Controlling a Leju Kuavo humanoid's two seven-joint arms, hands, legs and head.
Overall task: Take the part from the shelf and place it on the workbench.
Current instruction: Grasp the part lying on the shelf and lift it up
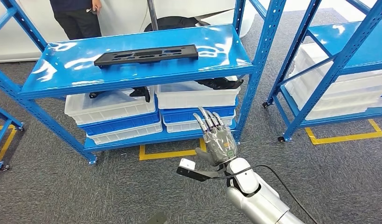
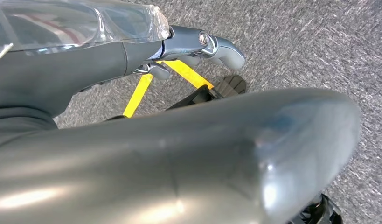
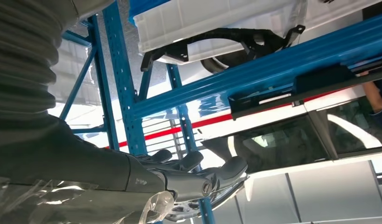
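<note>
A long flat black part [image 1: 147, 55] with cut-outs lies on the top board of the blue shelf [image 1: 217, 42], near its middle. My right hand [image 1: 217, 137] is raised in front of the shelf's lower right, below the part and well apart from it, fingers straight and spread, holding nothing. In the right wrist view the right hand's fingers [image 3: 193, 175] stretch out beneath the blue board, and the part's edge [image 3: 291, 88] shows from below. My left hand [image 2: 198, 46] hangs over grey carpet with nothing in it.
White and blue bins [image 1: 193, 95] fill the lower shelf, with black parts [image 1: 221, 84] lying in them. A second blue rack [image 1: 338, 60] with white bins stands at the right. A person [image 1: 77, 16] stands behind the shelf. Yellow tape [image 1: 170, 153] marks the carpet.
</note>
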